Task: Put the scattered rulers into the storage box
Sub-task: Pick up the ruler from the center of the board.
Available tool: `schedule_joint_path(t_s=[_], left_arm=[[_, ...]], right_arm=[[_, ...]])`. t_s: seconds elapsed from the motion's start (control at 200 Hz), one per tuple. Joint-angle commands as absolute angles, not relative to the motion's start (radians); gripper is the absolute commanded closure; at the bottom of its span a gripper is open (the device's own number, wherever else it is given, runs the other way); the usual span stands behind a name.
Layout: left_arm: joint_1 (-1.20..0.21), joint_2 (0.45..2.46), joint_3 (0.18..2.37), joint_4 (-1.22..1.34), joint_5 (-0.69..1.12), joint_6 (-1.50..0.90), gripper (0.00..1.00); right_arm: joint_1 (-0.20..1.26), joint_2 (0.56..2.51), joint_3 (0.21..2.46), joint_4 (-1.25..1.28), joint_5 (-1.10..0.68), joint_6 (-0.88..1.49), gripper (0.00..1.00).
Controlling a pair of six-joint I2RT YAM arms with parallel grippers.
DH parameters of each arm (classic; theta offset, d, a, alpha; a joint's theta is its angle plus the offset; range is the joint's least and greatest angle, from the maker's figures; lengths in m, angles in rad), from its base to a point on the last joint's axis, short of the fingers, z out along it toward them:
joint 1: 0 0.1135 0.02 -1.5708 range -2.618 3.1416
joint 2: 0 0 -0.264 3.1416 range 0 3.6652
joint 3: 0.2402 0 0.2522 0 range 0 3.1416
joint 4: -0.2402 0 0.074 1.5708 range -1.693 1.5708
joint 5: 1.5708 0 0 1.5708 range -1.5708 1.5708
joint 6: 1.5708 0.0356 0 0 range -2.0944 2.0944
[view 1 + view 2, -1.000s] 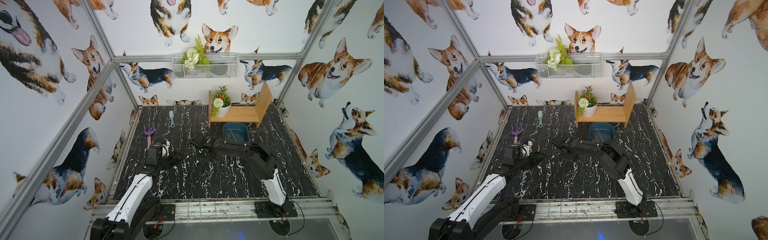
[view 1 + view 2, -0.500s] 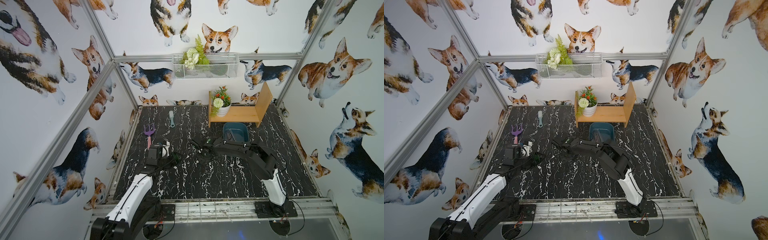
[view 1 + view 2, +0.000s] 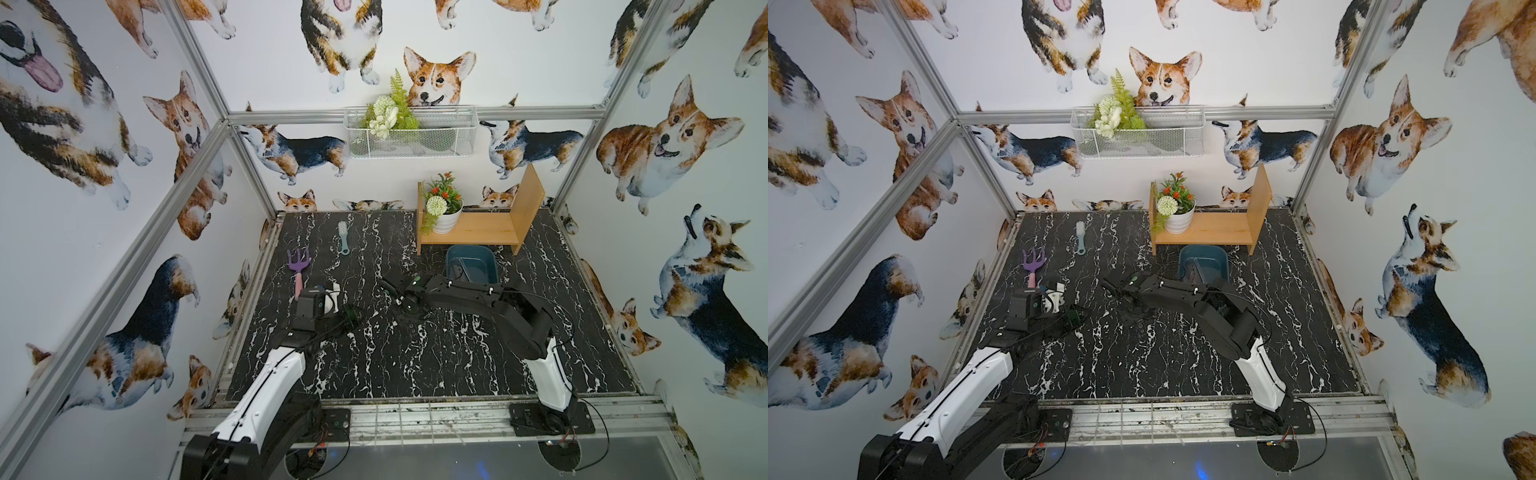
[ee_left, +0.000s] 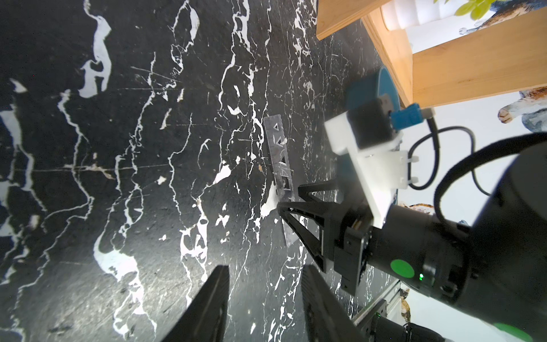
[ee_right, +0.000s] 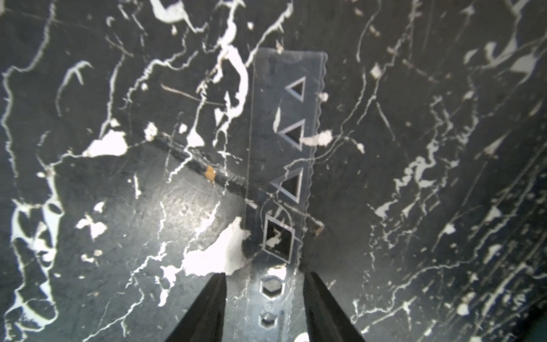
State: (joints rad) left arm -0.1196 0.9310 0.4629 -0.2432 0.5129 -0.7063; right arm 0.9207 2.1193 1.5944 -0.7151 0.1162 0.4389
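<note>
Both top views sit high above the near edge, facing down and toward the far wall, and take in the whole tabletop (image 3: 415,365). The left wrist camera, low over the tabletop, looks right and far across it at the right gripper (image 4: 290,197) and the straight ruler (image 4: 278,154). The right wrist camera (far closer) looks straight down onto that same ruler.

Clear straight ruler (image 5: 260,154) with triangle cutouts lies flat near teal storage box (image 3: 469,249).

Storage box (image 3: 471,248) half behind the right arm (image 3: 469,297), contents unclear.
</note>
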Motion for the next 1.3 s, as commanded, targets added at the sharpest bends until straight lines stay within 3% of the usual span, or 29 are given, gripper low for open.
schedule_joint_path(t_s=[0.0,0.756,1.296], left_arm=[[-0.118,0.931,0.462,-0.226,0.516,-0.699,0.54],[-0.118,0.949,0.457,-0.213,0.517,-0.695,0.54],[-0.118,0.948,0.46,-0.215,0.517,-0.696,0.54]], right_arm=[[0.925,2.118,1.603,-0.741,0.125,0.444,0.52],[0.925,2.151,1.595,-0.722,0.075,0.439,0.56],[0.925,2.145,1.575,-0.727,0.078,0.439,0.75]])
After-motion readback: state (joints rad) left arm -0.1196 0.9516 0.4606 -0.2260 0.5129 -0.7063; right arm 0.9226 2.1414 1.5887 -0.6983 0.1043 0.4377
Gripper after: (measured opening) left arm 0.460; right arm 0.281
